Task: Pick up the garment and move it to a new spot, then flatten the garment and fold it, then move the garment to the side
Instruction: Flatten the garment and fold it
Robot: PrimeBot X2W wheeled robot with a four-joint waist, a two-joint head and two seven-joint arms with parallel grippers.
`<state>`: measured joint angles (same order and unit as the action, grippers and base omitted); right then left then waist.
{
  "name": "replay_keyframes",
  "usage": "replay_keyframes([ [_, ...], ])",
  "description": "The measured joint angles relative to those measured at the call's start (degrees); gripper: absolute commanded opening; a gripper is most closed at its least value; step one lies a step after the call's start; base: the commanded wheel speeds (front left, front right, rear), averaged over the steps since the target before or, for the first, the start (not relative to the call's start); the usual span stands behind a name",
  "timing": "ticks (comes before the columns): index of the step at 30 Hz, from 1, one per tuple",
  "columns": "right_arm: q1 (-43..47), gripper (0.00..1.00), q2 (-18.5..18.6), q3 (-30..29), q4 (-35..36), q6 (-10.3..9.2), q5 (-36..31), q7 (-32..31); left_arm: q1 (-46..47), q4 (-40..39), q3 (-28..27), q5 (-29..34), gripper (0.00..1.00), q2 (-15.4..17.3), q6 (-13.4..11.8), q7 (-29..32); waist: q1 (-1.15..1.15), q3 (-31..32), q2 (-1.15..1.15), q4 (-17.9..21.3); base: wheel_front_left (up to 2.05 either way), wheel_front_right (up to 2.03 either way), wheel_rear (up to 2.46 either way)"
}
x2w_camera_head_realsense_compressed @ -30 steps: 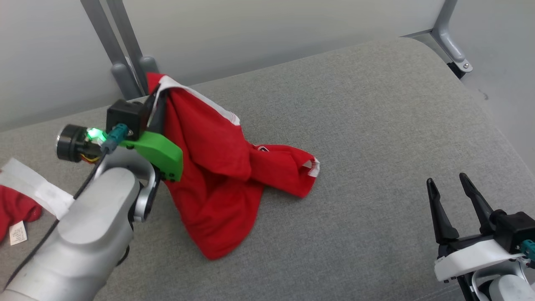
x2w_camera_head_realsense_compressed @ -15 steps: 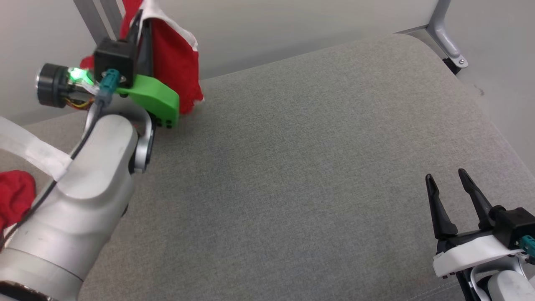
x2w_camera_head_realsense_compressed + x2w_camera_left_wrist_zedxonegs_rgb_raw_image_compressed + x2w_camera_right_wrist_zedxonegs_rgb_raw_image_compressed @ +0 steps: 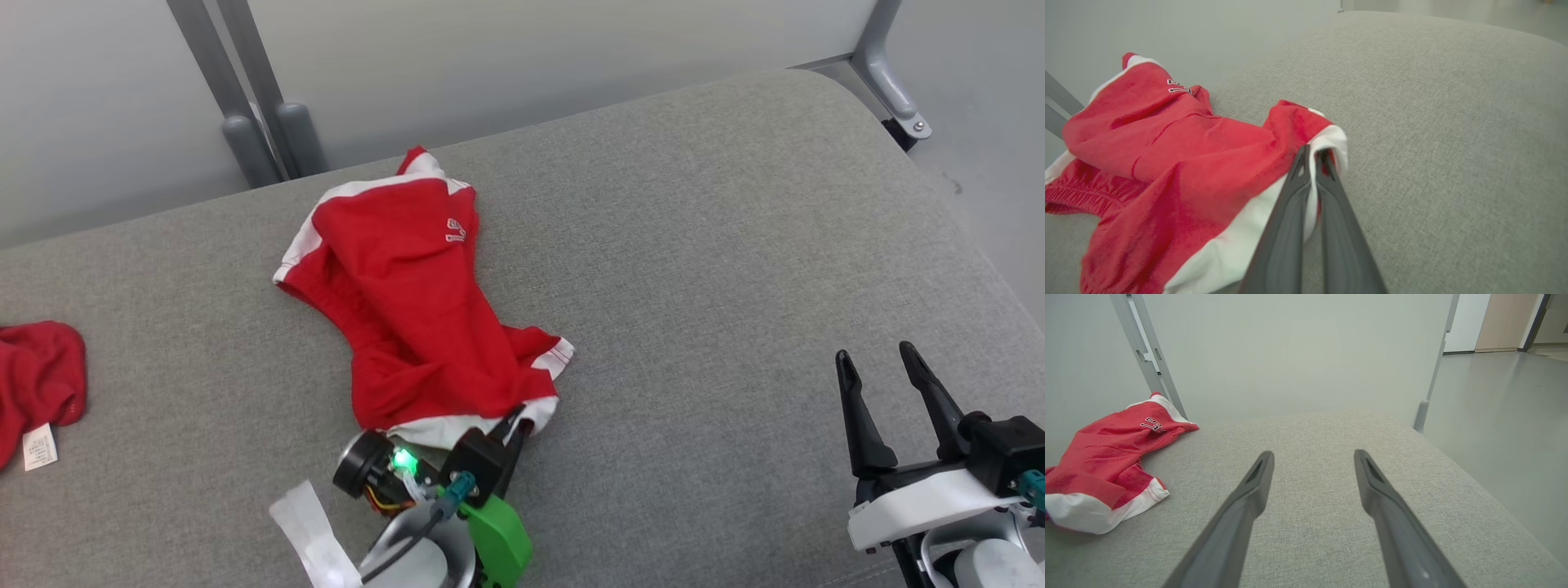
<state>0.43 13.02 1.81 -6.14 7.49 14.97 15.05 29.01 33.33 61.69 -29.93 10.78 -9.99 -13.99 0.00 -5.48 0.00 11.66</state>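
L hand (image 3: 514,422) clamped on garment (image 3: 408,310); R hand (image 3: 873,356) wide, empty.
Red garment lies crumpled centre-left of head view on grey worktop (image 3: 735,245); L hand pinches its white hem (image 3: 1327,141) at lower edge. R hand lower right, well apart. Second red cloth (image 3: 37,376) far left.

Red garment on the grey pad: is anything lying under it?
The red garment lies on the grey pad; its bunched folds hide whatever might be beneath. The left gripper pinches its near white hem.
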Motion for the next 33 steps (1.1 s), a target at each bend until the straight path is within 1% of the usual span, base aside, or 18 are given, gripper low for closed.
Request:
replay_keyframes([
  [1, -0.01, 1.0, -0.01, 0.15, -0.01, 0.0, 0.0, 0.0, -1.1, 0.04, 0.65, 0.13, 0.21, -0.23, -0.01, 0.07, 0.0, 0.08, 0.0, -0.1, 0.0, 0.0, 0.0],
  [2, -0.01, 1.0, 0.0, 0.24, -0.02, 0.0, 0.0, 0.0, -1.84, 0.11, 1.16, 0.25, 0.38, -0.32, -0.01, 0.29, 0.0, 0.16, 0.0, -0.16, 0.0, 0.0, 0.0],
  [3, -0.01, 1.0, 0.0, 0.32, -0.05, 0.0, 0.0, 0.0, -2.65, 0.12, 1.36, 0.26, 0.47, -0.38, -0.04, 0.27, 0.0, 0.26, 0.0, -0.21, 0.0, 0.0, 0.0],
  [4, -0.01, 1.0, 0.0, 0.42, -0.08, 0.0, -0.01, 0.0, -3.26, 0.12, 1.36, 0.25, 1.0, -0.41, -0.26, 0.14, 0.0, 0.39, 0.0, -0.24, 0.0, 0.0, 0.0],
  [8, 0.04, 1.0, 0.04, 0.73, -0.3, 0.0, -0.01, 0.0, -5.37, -0.08, 0.9, -1.48, 1.0, -0.13, -0.35, -0.04, 0.0, 0.97, 0.0, -0.24, 0.0, 0.0, 0.0],
  [11, 0.34, 1.0, 0.0, 1.09, -0.37, 0.0, -0.01, 0.0, -7.36, -3.53, -3.31, -5.79, 1.0, 0.74, -0.47, -0.29, 0.0, 1.46, 0.0, 0.13, 0.0, 0.0, 0.0],
  [12, 0.47, 1.0, -0.02, 1.01, -0.36, 0.0, -0.01, 0.0, -7.76, -4.85, -4.87, -6.65, 1.0, 1.3, -0.99, -0.38, 0.0, 1.56, 0.0, 0.27, 0.0, 0.0, 0.0],
  [14, 0.79, 1.0, -0.05, 0.78, -0.3, 0.0, -0.01, 0.01, -8.67, -7.89, -9.48, -9.31, 1.0, 3.58, -3.33, -0.71, 0.0, 1.85, 0.0, 0.59, 0.0, 0.0, 0.0],
  [17, 1.5, 1.0, -0.16, 0.76, -0.15, 0.0, -0.01, 0.0, -10.12, -9.42, -13.92, -11.06, 1.0, 8.36, -6.32, -0.73, 0.0, 2.13, 0.0, 0.93, 0.0, 0.0, 0.0],
  [19, 1.61, 1.0, -0.19, 0.99, -0.18, 0.0, -0.01, 0.0, -11.32, -9.53, -15.57, -13.04, 1.0, 10.48, -6.6, 0.66, 0.0, 2.1, 0.0, 1.21, 0.0, 0.0, 0.0],
  [20, 1.61, 1.0, -0.19, 1.01, -0.19, 0.0, -0.01, 0.0, -11.72, -9.5, -15.6, -13.79, 1.0, 11.23, -6.13, 1.94, 0.0, 2.06, 0.0, 1.36, 0.0, 0.0, 0.0],
  [22, 1.58, 1.0, -0.18, 0.96, -0.18, 0.0, -0.01, 0.0, -12.12, -9.44, -14.82, -14.17, 1.0, 12.32, -3.64, 3.56, 0.0, 1.94, 0.0, 1.57, 0.0, 0.0, 0.0],
  [25, 1.14, 1.0, -0.1, 1.14, -0.29, 0.0, -0.01, 0.0, -12.05, -8.46, -13.43, -14.86, 1.0, 12.92, 0.16, 4.09, 0.0, 1.61, 0.0, 1.97, 0.0, 0.0, 0.0],
  [28, 0.5, 1.0, -0.09, 1.27, -0.21, 0.0, 0.04, 0.0, -11.34, -5.84, -13.23, -14.74, 1.0, 12.56, 1.48, 3.33, 0.0, 1.13, 0.0, 2.3, 0.0, 0.0, 0.0],
  [30, 0.38, 1.0, -0.09, 1.25, -0.12, 0.0, 0.08, 0.0, -9.98, -4.38, -13.52, -14.74, 1.0, 11.66, 2.4, 2.22, 0.0, 0.75, 0.0, 2.43, 0.0, 0.0, 0.0],
  [31, 0.38, 1.0, -0.07, 1.22, -0.11, 0.0, 0.08, 0.0, -9.1, -3.82, -13.57, -14.52, 0.4, 11.26, 3.37, 1.59, 0.0, 0.54, 0.0, 2.49, 0.0, 0.0, 0.0],
  [32, 0.38, 1.0, -0.04, 1.16, -0.12, 0.0, 0.08, 0.0, -8.36, -3.18, -13.91, -14.69, 0.0, 10.63, 4.17, 1.25, 0.0, 0.35, 0.0, 2.53, 0.0, 0.0, 0.0],
  [33, 0.39, 1.0, -0.01, 1.08, -0.14, 0.0, 0.08, 0.0, -7.85, -2.69, -13.91, -14.78, 0.0, 10.13, 4.72, 1.04, 0.0, 0.22, 0.0, 2.53, 0.0, 0.0, 0.0],
])
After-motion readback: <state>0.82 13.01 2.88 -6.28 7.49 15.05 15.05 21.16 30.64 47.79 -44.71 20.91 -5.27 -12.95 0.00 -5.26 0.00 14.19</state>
